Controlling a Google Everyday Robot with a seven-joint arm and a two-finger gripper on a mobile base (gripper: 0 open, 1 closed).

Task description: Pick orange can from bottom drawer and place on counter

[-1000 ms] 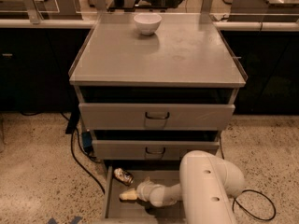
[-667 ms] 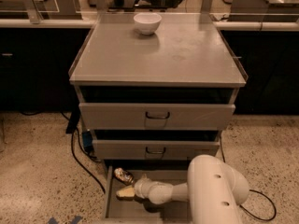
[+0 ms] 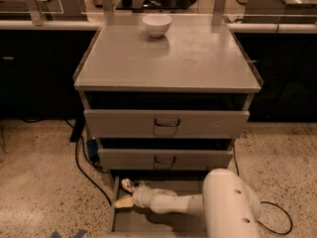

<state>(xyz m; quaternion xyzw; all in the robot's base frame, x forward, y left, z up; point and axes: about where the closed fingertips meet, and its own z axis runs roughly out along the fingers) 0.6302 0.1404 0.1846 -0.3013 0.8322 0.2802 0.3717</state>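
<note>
The orange can (image 3: 128, 184) lies in the back left corner of the open bottom drawer (image 3: 148, 221), small and shiny with dark markings. My gripper (image 3: 127, 195) reaches into the drawer from the right, low over its floor and right beside the can, just in front of it. The white arm (image 3: 225, 207) fills the drawer's right side. The counter (image 3: 168, 58) is the flat grey top of the cabinet above.
A white bowl (image 3: 156, 25) stands at the back middle of the counter. Two handled drawers (image 3: 166, 124) sit above the bottom one, slightly pulled out. Black cables (image 3: 86, 170) run over the speckled floor at left. Dark counters flank the cabinet.
My gripper has moved left and a little toward the back of the drawer, closing in on the can. The can has stayed in its corner.
</note>
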